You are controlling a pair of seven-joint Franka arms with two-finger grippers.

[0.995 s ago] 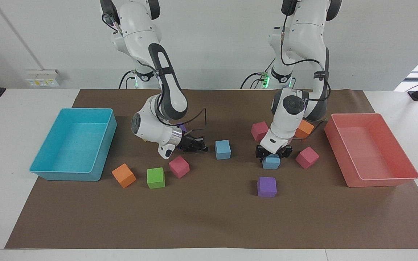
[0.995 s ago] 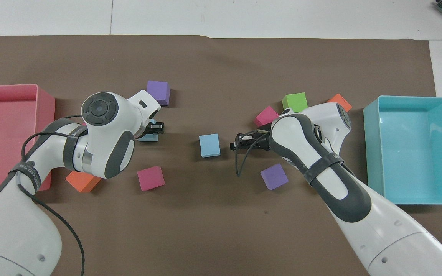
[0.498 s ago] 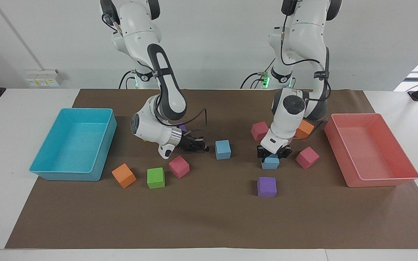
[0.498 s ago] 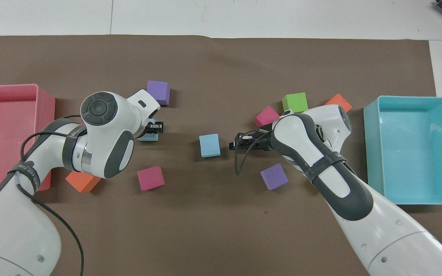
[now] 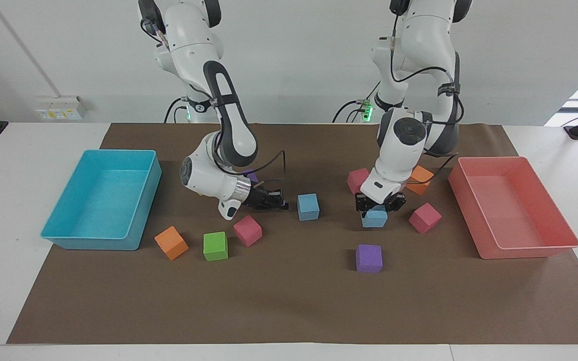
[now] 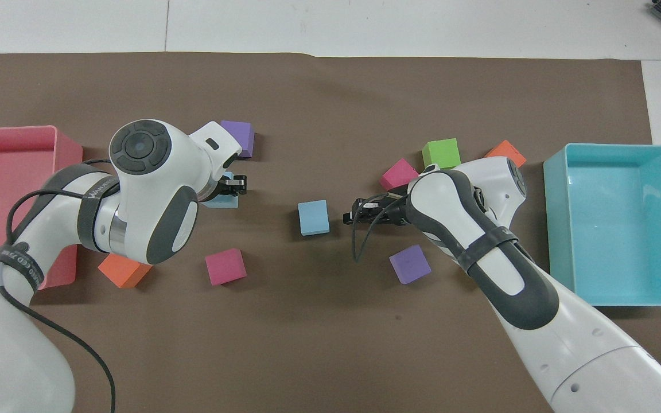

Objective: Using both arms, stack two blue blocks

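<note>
One blue block sits on the brown paper mid-table; it also shows in the overhead view. My right gripper is low and slants down beside it, toward the right arm's end, a small gap away; it shows in the overhead view too. My left gripper points down and is shut on the second blue block, held just above the paper. In the overhead view the left gripper covers most of that block.
Around the left gripper are a purple cube, two magenta cubes and an orange cube. Magenta, green and orange cubes lie by the right arm. A cyan tray and a pink tray stand at the table's ends.
My left gripper has risen a little, lifting its blue block off the paper. The right arm has barely moved.
</note>
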